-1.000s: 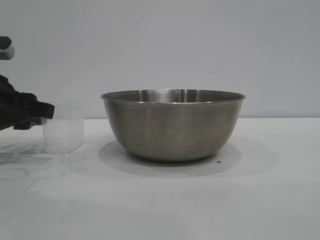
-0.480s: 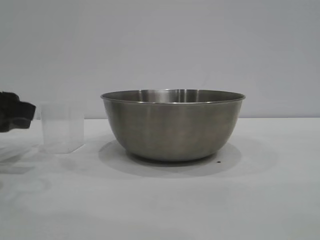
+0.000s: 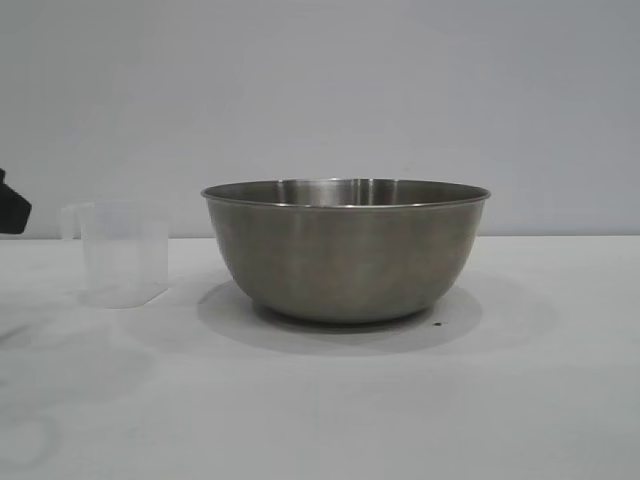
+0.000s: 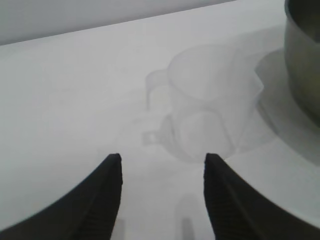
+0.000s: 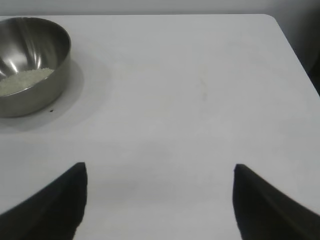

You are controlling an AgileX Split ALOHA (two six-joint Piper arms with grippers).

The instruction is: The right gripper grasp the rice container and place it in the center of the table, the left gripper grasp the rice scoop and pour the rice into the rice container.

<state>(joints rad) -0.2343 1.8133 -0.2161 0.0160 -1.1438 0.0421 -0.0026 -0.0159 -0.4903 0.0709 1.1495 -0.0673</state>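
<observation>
From the left wrist, the left gripper (image 4: 161, 172) shows two black fingers (image 4: 102, 200) spread partway apart, nothing between them, only bare table (image 4: 75, 100) in the gap. Just beyond the tips, clear of both, the scoop (image 4: 212, 107) stands upright on the table, its small handle turned toward the side away from the bowl (image 4: 304, 55). The scoop looks empty. Past the scoop, on the side of the other finger, the bowl's steel wall rises, near the scoop but not touching it.

From the right wrist, the right gripper (image 5: 160, 172) has its fingers (image 5: 55, 205) wide apart and holds nothing; white table fills the space between and ahead of them. Well beyond the tips and off to one side sits the bowl, with a low heap of rice (image 5: 22, 81) inside on its floor.

In the exterior view, only a dark tip of the left gripper (image 3: 12, 208) shows at the picture's left edge, apart from the scoop (image 3: 122, 252). The bowl (image 3: 345, 250) stands mid-table beside the scoop.
</observation>
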